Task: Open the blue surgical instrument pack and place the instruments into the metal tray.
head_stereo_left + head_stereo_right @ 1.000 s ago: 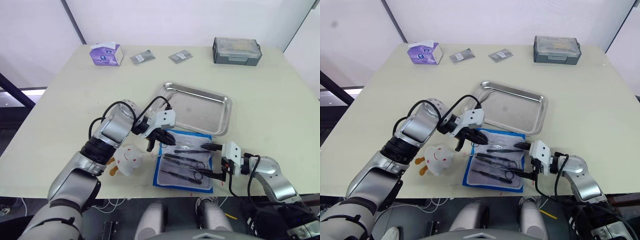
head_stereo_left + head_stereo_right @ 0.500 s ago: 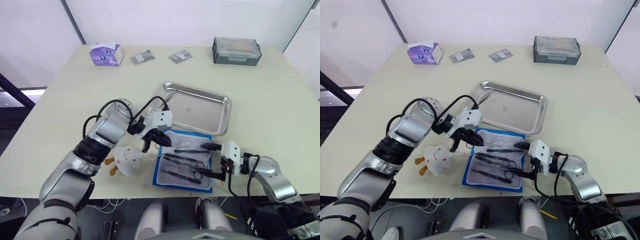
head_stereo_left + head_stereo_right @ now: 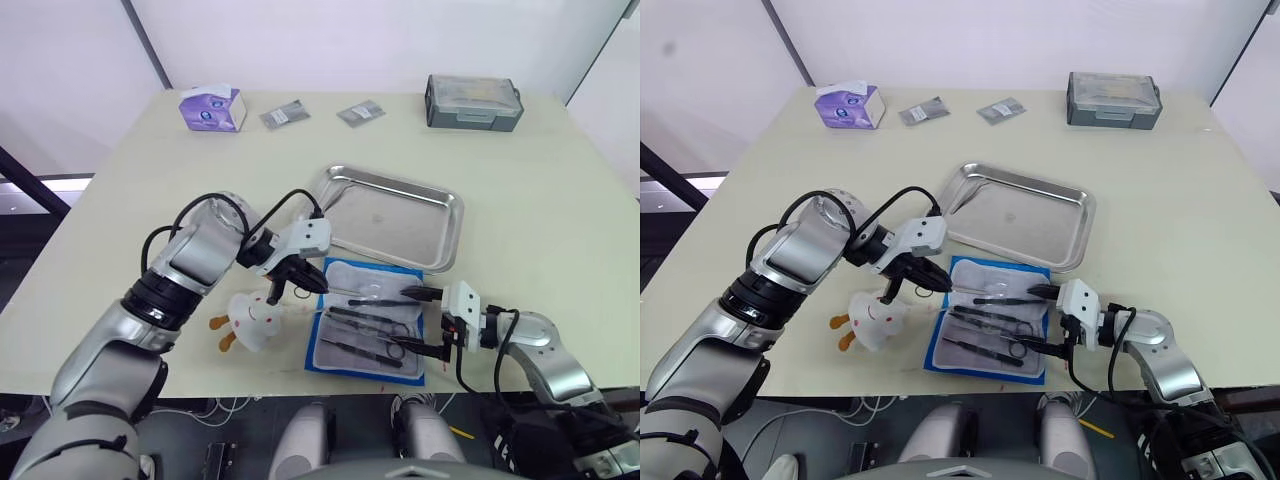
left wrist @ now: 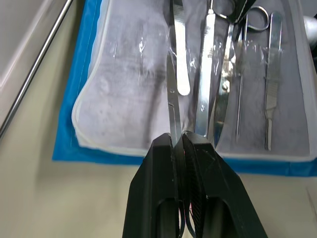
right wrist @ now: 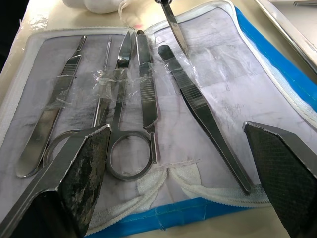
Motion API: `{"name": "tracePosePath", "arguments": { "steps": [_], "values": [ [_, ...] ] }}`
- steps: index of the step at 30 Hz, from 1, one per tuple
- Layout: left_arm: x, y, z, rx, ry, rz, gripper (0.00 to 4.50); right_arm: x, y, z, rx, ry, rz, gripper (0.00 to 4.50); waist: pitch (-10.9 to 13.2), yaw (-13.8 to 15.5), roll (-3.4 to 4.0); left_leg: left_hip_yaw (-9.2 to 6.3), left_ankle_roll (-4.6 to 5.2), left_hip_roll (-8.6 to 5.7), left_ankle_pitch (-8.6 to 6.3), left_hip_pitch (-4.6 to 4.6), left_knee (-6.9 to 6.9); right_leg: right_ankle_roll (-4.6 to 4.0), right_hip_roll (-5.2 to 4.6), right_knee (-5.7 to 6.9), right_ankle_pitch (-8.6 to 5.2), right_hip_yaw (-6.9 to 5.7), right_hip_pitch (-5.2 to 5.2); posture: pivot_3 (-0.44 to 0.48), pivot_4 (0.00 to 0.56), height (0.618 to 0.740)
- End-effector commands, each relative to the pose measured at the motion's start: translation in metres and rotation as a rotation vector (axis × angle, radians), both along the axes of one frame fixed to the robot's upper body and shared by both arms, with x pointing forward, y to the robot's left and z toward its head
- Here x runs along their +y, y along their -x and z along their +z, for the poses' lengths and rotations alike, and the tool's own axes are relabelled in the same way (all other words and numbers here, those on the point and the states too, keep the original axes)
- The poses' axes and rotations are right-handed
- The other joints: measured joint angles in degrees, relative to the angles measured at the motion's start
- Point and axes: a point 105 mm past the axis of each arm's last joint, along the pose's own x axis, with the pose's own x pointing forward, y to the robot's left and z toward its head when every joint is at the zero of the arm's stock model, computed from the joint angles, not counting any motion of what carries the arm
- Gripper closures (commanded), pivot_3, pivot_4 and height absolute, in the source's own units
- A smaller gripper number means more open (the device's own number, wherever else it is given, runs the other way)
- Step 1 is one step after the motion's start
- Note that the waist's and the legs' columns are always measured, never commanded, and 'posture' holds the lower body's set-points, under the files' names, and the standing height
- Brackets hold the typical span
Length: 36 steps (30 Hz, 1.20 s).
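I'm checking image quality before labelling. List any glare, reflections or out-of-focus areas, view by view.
Left eye view: the metal tray has a soft sheen, no harsh glare. Left wrist view: the left gripper fingers look soft up close, and plastic over the instruments glints. Right wrist view: the right gripper fingers blur near the lens; the blue surgical instrument pack stays sharp.

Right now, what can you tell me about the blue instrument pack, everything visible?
The blue pack lies opened flat near the table's front edge, just in front of the metal tray. Its blue outer layer frames a pale grey-white lining with a white stitched border. Slim silvery and dark instruments lie side by side on the lining, some under clear film strips: ring-handled scissors, tweezers, thin probes. The left gripper, at the pack's left edge, is shut on one slim silvery tool. The right gripper is open at its right edge.
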Motion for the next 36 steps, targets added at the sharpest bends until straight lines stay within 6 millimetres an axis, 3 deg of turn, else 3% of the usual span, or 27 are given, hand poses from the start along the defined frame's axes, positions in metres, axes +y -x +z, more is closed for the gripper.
{"name": "tracePosePath", "arguments": {
  "steps": [1,6,11,22,27,32,36],
  "values": [
    [0.012,0.001,0.012,-0.026,-0.008,-0.002,4.41,-0.01,0.008,-0.033,0.134,0.083,-0.043,0.0,0.0,0.0,0.0,0.0,0.0,0.0,0.0,0.0,0.0,0.0,0.0,0.0,0.0,0.0,0.0,0.0,0.15,0.734],
    [0.021,-0.001,0.023,-0.028,0.032,0.039,4.41,-0.009,0.008,-0.032,0.128,0.079,-0.044,0.0,0.0,0.1,0.0,0.0,0.0,0.01,0.0,-0.01,0.0,0.0,0.0,0.0,0.0,-0.01,0.0,0.0,0.15,0.734],
    [0.017,-0.006,0.05,-0.018,0.176,0.094,4.41,-0.01,0.007,-0.031,0.128,0.078,-0.047,0.0,0.0,0.0,-0.01,0.0,0.0,0.02,0.0,0.0,0.0,0.0,0.0,0.0,0.0,-0.01,0.0,0.0,0.15,0.734],
    [-0.038,-0.048,0.078,-0.179,0.511,0.377,4.41,-0.011,0.008,-0.03,0.128,0.077,-0.05,0.0,0.1,0.1,-0.08,-0.06,0.0,0.02,0.0,-0.03,0.05,0.05,-0.03,0.04,-0.02,-0.01,0.01,0.0,0.15,0.734],
    [-0.048,-0.062,0.075,-0.236,0.537,0.512,4.41,-0.012,0.008,-0.03,0.129,0.081,-0.048,0.0,0.1,0.1,-0.07,-0.06,-0.01,0.01,0.01,-0.02,0.03,0.05,-0.05,0.04,-0.02,0.0,0.0,0.0,0.15,0.734],
    [-0.047,-0.097,0.061,-0.377,0.506,0.784,4.41,-0.013,0.008,-0.029,0.129,0.087,-0.041,0.0,0.1,0.2,-0.07,-0.06,-0.02,0.0,0.01,-0.02,0.03,0.06,-0.07,0.03,-0.02,0.02,0.0,0.0,0.15,0.734],
    [-0.044,-0.112,0.049,-0.397,0.476,0.9,4.41,-0.013,0.009,-0.029,0.131,0.086,-0.036,0.0,0.1,0.2,-0.08,-0.06,-0.04,-0.05,0.02,-0.02,0.03,0.06,-0.08,0.04,-0.01,0.02,-0.01,0.0,0.15,0.734]
  ]
}}
